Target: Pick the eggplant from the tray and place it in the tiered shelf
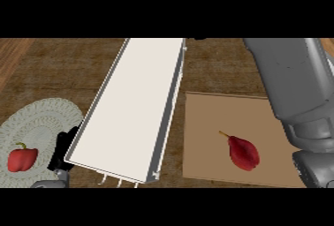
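A: Right forearm fills the right side of the frame, so I can't tell what that hand is doing. Left hand, bottom left, is mostly hidden behind the white tiered shelf.

B: And the eggplant?

A: Lying on the brown tray, lower right. A red pepper sits on the lacy mat, lower left.

Tall white tiered shelf cutting across the middle, walling left from right, grey right forearm looming along the tray's right edge, bare tray surface open around the eggplant, left side crowded by doily and red pepper
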Motion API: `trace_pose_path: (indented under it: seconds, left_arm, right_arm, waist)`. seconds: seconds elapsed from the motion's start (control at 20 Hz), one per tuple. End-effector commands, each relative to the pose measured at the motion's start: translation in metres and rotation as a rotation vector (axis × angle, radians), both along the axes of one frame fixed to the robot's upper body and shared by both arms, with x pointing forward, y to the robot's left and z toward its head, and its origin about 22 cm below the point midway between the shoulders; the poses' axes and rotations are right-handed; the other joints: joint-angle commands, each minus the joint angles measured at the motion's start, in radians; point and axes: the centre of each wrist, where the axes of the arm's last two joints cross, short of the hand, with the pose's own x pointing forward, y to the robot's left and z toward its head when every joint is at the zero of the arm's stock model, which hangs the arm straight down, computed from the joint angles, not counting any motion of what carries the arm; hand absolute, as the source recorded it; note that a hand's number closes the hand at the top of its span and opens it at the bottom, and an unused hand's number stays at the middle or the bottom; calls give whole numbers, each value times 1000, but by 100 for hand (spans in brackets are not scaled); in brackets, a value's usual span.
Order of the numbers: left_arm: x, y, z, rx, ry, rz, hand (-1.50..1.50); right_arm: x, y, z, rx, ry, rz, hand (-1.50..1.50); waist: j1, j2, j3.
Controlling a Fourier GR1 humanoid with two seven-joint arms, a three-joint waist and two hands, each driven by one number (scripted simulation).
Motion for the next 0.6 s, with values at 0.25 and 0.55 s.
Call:
trace_pose_path:
  seconds: [0.25,0.55]
  left_arm:
    - [22,-6,0,-3,13,-1,0]
    - [8,-11,-7,-1,11,-5,0]
  right_arm:
    - [3,79,-20,-101,-40,92,150]
    - [2,113,-31,-181,-10,96,150]
  waist:
    - [3,8,-2]
    - [17,8,-2]
